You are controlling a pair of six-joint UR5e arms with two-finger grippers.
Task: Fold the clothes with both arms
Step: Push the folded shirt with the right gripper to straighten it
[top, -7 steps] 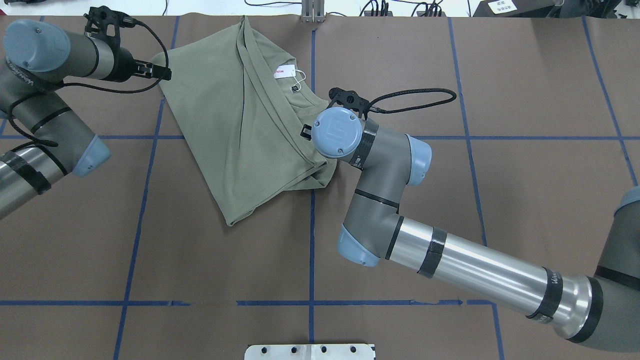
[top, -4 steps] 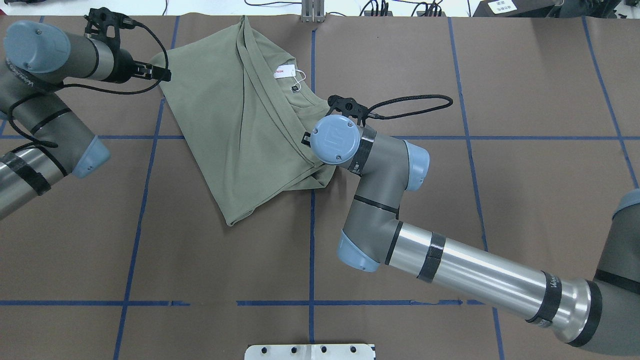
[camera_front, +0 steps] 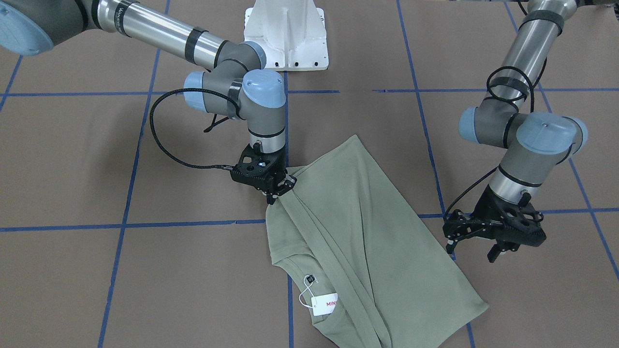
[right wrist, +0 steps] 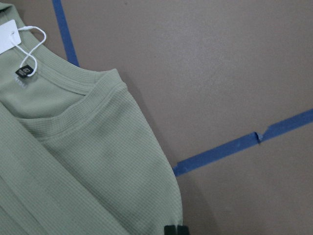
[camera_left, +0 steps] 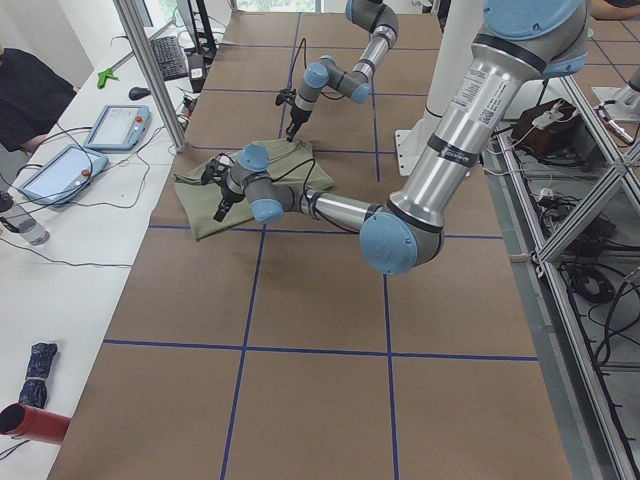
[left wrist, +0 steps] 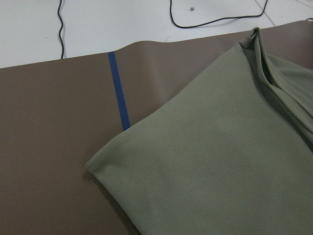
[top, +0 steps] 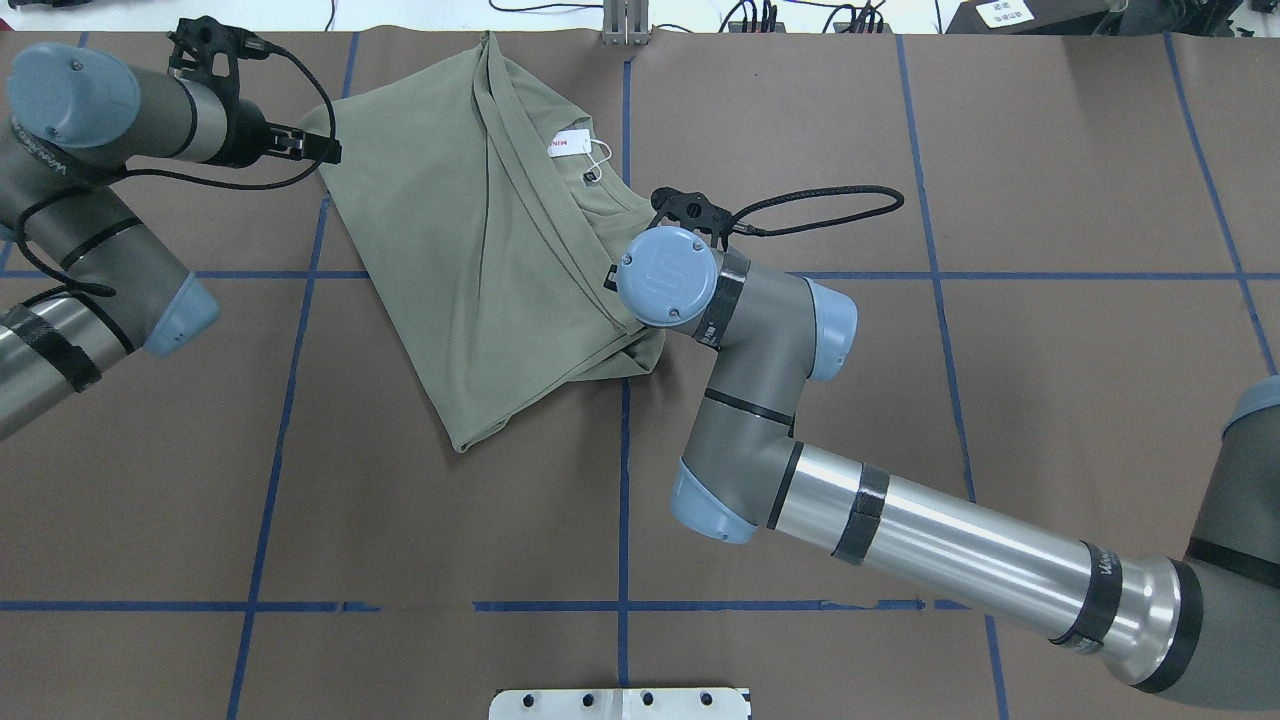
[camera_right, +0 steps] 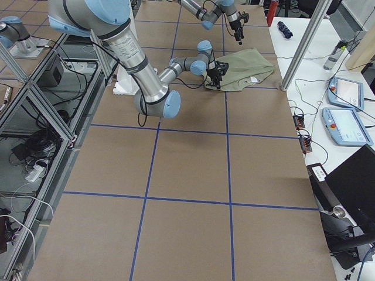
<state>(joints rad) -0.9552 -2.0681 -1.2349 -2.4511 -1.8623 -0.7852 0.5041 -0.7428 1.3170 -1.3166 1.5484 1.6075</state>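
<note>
Shirt [camera_front: 367,232] lies folded on the taped table [camera_front: 96,270], tag [camera_front: 325,304] showing at the neck. We see the right gripper [camera_front: 279,192] pinching a bunched corner of its edge, while the left gripper [camera_front: 470,252] hangs with jaws wide just beside the opposite edge, clear of the cloth.

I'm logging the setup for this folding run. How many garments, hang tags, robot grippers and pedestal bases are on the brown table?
Garments: 1 (green shirt)
Hang tags: 1 (white hang tag)
Grippers: 2 (left gripper, right gripper)
Pedestal bases: 1 (white pedestal base)
Total: 5
</note>
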